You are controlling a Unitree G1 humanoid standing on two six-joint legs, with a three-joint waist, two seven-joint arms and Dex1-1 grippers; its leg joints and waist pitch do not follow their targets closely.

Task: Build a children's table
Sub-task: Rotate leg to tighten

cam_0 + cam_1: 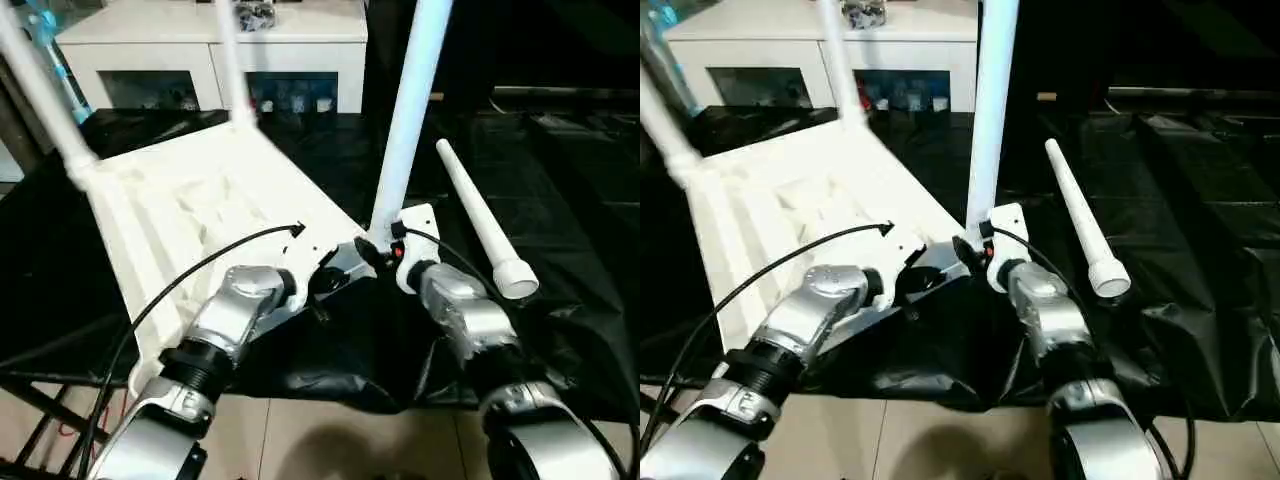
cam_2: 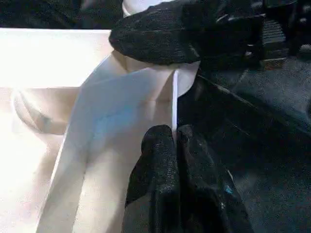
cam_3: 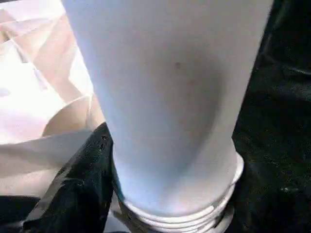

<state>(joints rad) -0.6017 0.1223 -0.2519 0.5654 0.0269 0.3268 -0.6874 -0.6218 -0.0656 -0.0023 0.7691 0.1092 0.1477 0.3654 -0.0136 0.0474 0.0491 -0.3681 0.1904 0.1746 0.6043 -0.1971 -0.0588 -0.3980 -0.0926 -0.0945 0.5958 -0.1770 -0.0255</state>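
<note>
- At the tabletop's point(image 1: 190, 215) near corner: upright leg point(image 1: 405, 130) in socket, right gripper point(image 1: 385, 250) clasping its base.
- Left gripper point(image 2: 172, 141) pinched shut on the rim.
- I'd twist slowly, keeping it vertical.
- Spare leg point(image 1: 485, 220) lies beside.

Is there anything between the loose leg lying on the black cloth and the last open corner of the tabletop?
The loose leg lies right of the upturned tabletop. The near-left corner sits behind the left forearm, so whether it is open, or the way there clear, cannot be told.
</note>
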